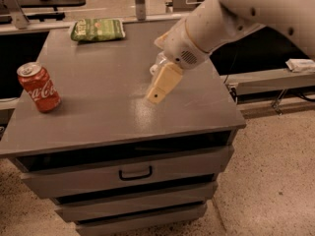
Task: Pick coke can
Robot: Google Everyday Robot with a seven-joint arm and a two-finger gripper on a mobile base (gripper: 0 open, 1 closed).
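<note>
Camera view: the coke can (pixel 39 87) stands upright by the table's (pixel 103 58) left edge, nearer the front corner. The gripper (pixel 158 90) hangs over mid-table, well apart from it; open or closed, I cannot tell. Likely light, slick, easily dented — best grasped mid-body, across its sides.

robot lab: pincer (pixel 158 91) over grey drawer cabinet (pixel 98 90), speckled floor (pixel 275 181)

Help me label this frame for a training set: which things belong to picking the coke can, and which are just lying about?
Job in hand:
- coke can, upright near the left edge
- claw, low over the middle of the top, well apart from the can

Lying about:
- green snack bag, flat at the back edge
- grey drawer cabinet, which carries both
</note>
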